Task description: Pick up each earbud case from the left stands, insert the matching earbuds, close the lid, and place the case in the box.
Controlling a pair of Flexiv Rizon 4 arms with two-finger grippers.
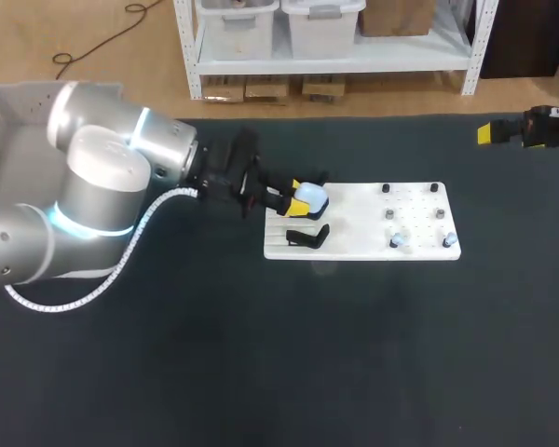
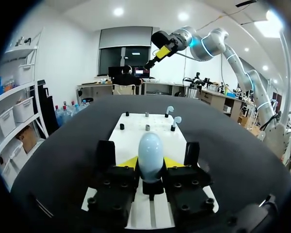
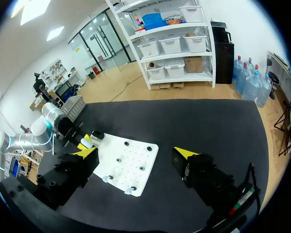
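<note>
Left tool [image 2: 150,163] apparently pinches earbud case [image 2: 150,148] at board's [image 1: 354,223] 9 o'clock end, head view; lift straight, squeeze gently.

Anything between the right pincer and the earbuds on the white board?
Nothing visible. Only dark table surface lies between the open right pincer and the two earbuds on the white board.

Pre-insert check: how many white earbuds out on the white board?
2. Small white earbuds stand along the flat white board's near edge: one inward, one at its right corner. The pale rounded case may hide others.
</note>
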